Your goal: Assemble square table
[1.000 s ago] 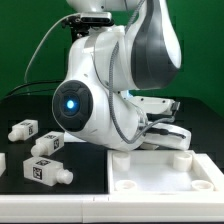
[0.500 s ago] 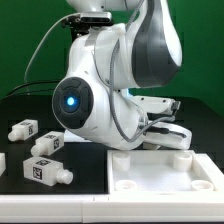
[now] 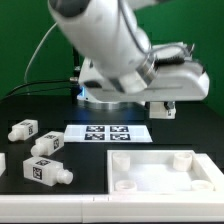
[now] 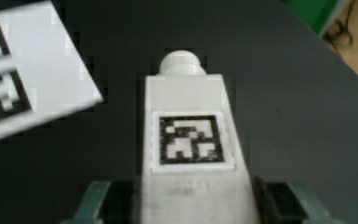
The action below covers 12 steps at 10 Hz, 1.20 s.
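The arm has risen from its low crouch, so the marker board [image 3: 108,132] now lies uncovered at the centre of the exterior view. In the wrist view the gripper [image 4: 190,205] is closed around one leg [image 4: 190,110], tag facing the camera. The square table top [image 3: 150,190] waits at 4 o'clock and three loose legs [image 3: 45,170] at 8 o'clock. I judge that carrying this leg to a corner socket comes next.

No readable text; only square tags [image 4: 192,138] on leg [image 4: 188,88] and marker board [image 3: 108,133]
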Available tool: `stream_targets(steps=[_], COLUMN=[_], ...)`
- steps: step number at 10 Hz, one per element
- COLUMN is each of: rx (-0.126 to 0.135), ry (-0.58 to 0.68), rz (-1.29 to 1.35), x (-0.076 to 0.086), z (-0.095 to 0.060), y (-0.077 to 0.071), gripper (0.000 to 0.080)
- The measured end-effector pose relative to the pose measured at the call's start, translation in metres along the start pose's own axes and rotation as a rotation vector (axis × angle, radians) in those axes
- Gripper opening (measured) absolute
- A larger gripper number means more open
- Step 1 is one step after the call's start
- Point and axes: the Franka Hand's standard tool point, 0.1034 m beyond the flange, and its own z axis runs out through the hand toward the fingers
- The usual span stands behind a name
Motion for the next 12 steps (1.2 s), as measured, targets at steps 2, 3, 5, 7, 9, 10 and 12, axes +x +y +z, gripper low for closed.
stream_targets(steps=[2, 3, 5, 7, 9, 10, 12], rx=[0.004, -0.029, -0.160, -0.176, -0.142, -0.131, -0.150], ry=[0.112, 0.199, 0.366, 0.489, 0.639, 0.699, 0.846], rz=[0.010, -0.024, -0.192, -0.213, -0.241, -0.255, -0.362], x=[0.005, 0.005, 0.003, 0.003, 0.010, 0.009, 0.023], z=[0.008, 0.001, -0.035, -0.038, -0.041, -0.039, -0.058], y=[0.003, -0.001, -0.025, -0.051, -0.058, -0.060, -0.084], gripper=[0.0284, 0.0284, 0.0285, 0.0285, 0.0285, 0.0285, 0.0285])
